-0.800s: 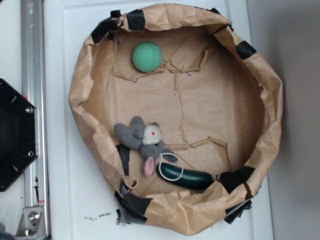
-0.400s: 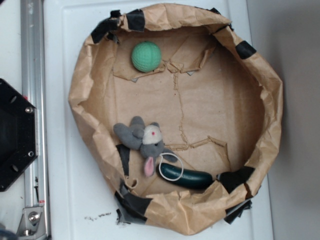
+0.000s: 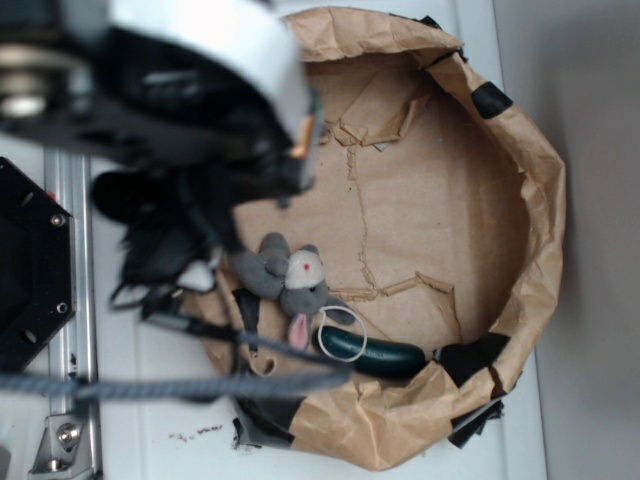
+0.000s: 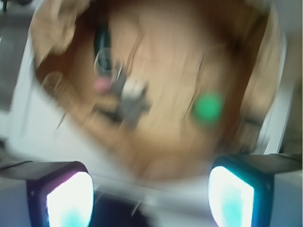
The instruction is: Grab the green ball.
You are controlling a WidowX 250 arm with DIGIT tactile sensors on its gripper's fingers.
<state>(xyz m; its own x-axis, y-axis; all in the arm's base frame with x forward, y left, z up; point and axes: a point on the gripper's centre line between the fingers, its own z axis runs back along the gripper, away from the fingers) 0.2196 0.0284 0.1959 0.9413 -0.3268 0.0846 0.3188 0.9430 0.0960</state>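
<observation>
Paper basket [image 3: 540,190] holds green ball [image 4: 207,108], plush mouse [image 3: 290,280], cucumber toy [image 3: 375,355]

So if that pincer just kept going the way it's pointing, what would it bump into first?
Probably the brown paper floor of the paper basket, not a toy. In the blurred wrist view the open pincer aims between the green ball and the plush mouse; depth is hard to judge.

We take this for a robotics lab w/ a staged test setup: a plain white worktop [image 3: 150,400], an aluminium rail [image 3: 68,330] bolted beside a black hexagonal base [image 3: 30,270], and a taped brown-paper bin [image 3: 520,200] holding small toys.
</observation>
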